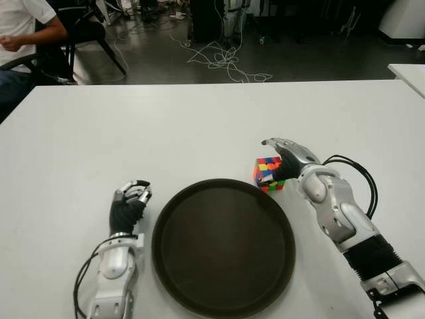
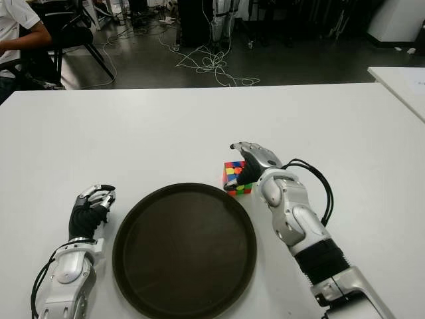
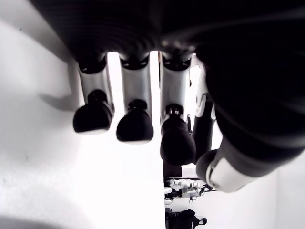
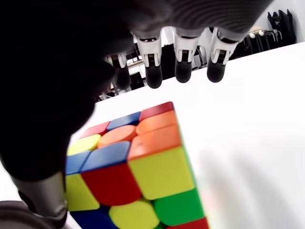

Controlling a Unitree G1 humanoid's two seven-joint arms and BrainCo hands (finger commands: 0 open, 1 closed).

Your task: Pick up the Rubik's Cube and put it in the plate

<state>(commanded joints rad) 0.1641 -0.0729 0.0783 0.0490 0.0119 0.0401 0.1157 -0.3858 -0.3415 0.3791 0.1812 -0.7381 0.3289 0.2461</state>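
The Rubik's Cube stands on the white table, just past the far right rim of the dark round plate, which holds nothing. My right hand reaches over the cube from the right. In the right wrist view its fingers stretch above the cube with a gap, and the thumb sits at the cube's side. The hand is open, not closed on it. My left hand shows left of the plate, fingers curled, holding nothing.
A seated person is at the far left behind the table. Cables lie on the floor beyond the table's far edge. The corner of another white table shows at the right.
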